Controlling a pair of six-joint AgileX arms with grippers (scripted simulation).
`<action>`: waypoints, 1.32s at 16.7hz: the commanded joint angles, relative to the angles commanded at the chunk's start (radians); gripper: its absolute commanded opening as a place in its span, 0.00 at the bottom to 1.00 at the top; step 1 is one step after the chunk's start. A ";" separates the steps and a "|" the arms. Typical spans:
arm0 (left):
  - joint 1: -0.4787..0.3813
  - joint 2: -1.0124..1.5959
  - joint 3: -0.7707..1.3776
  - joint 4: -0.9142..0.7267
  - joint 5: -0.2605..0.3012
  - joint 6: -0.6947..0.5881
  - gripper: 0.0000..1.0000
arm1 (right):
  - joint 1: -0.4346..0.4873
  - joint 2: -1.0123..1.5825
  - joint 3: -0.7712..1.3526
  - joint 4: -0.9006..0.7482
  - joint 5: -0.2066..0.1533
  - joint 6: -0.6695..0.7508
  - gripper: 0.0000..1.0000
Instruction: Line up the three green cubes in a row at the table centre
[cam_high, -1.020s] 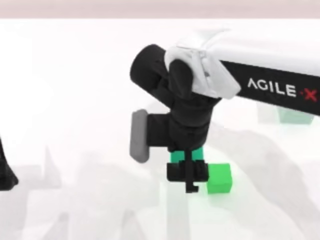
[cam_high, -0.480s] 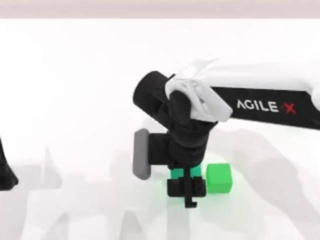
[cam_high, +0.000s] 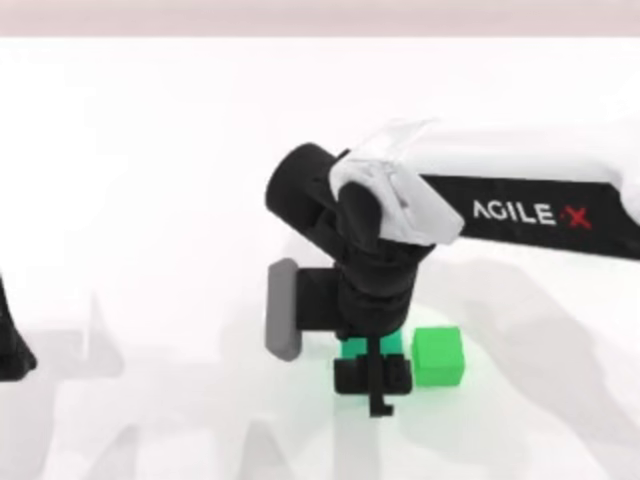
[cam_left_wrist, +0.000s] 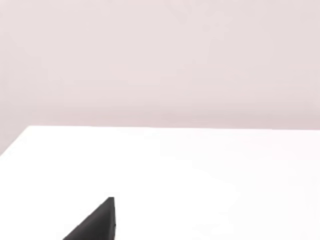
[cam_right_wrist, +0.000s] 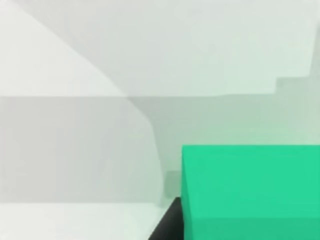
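Note:
My right gripper (cam_high: 372, 378) hangs over the table (cam_high: 150, 200) near its centre, shut on the medium emerald-teal cube (cam_high: 368, 346). That cube sits just left of the small bright green cube (cam_high: 438, 356), their sides close together. In the right wrist view the emerald-teal cube (cam_right_wrist: 250, 192) fills the corner, with a dark finger (cam_right_wrist: 169, 224) pressed against its side. The larger pale mint-grey cube is hidden under the right arm. My left arm (cam_high: 10, 345) is parked at the table's left edge.
The right arm's white link (cam_high: 520, 190) stretches from the right edge across the table's middle. Grey reflections streak the glossy surface in front of the cubes.
Over the last second the right gripper came slightly nearer and lower with the emerald-teal cube, beside the bright green one. The arm now covers the pale cube. No motion in the last half second.

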 joint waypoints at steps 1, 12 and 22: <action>0.000 0.000 0.000 0.000 0.000 0.000 1.00 | 0.000 0.000 0.000 0.000 0.000 0.000 0.60; 0.000 0.000 0.000 0.000 0.000 0.000 1.00 | 0.000 0.000 0.000 0.000 0.000 0.000 1.00; 0.000 0.000 0.000 0.000 0.000 0.000 1.00 | 0.003 -0.050 0.138 -0.198 -0.001 -0.003 1.00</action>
